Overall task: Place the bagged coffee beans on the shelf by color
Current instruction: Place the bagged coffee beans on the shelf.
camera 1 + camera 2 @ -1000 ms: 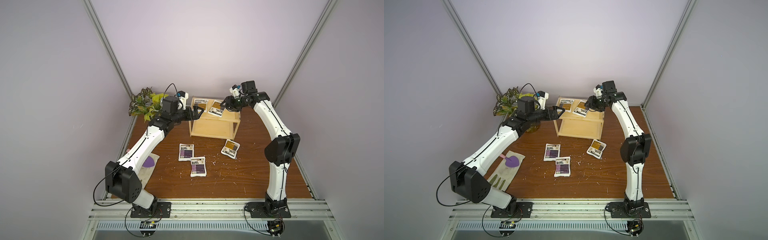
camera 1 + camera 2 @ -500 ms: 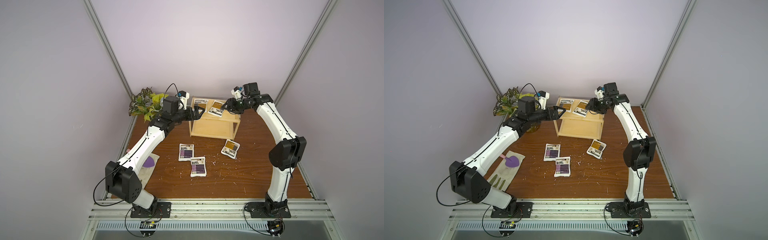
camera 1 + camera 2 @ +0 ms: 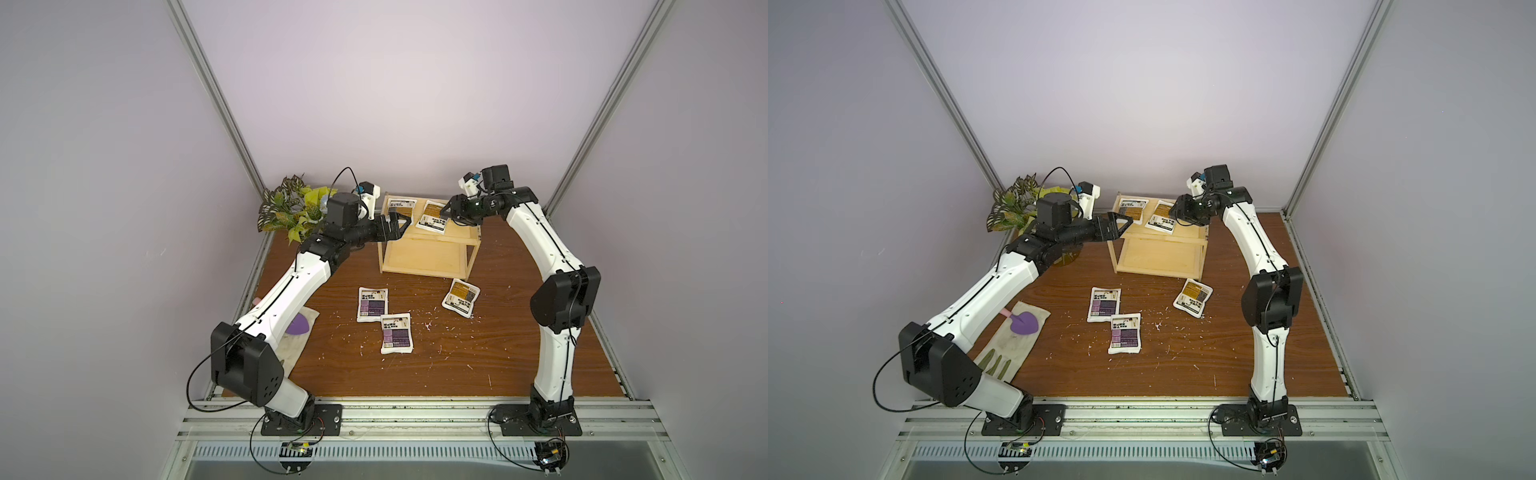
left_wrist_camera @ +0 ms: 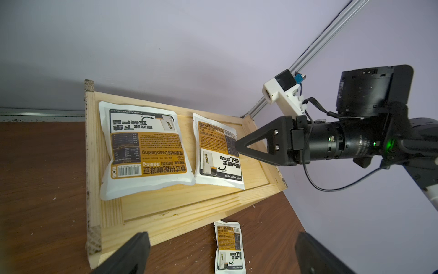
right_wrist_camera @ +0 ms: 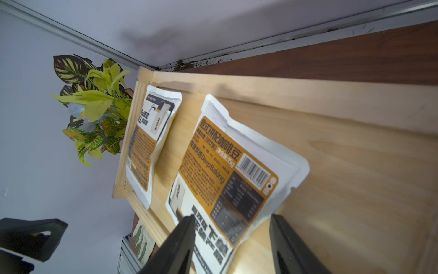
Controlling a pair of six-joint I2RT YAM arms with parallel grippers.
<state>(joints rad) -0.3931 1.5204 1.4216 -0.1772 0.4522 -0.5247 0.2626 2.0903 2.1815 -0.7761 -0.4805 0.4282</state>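
**Orange pouch (image 5: pixel 227 180) lies on shelf (image 3: pixel 428 257)**

Our right fingers (image 5: pixel 180 239) stand apart, straddling its edge, gripping nothing, upper centre in both top views. Our left fingers (image 4: pixel 132 251) gape empty. Two purple pouches (image 3: pixel 372 304) lie mid-frame on the worktop (image 3: pixel 498 353).

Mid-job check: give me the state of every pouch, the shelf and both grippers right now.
Shelf: upright; two pouches on top tier, none seen on lower.
Corner orange pouch: flat on top tier.
Skewed orange pouch: flat on top tier, not gripped.
Table orange pouch: flat, unshelved.
Purple pouch near shelf: flat on table.
Purple pouch near robot base: flat on table.
Left gripper: open, empty.
Right gripper: open, straddling skewed pouch's end.
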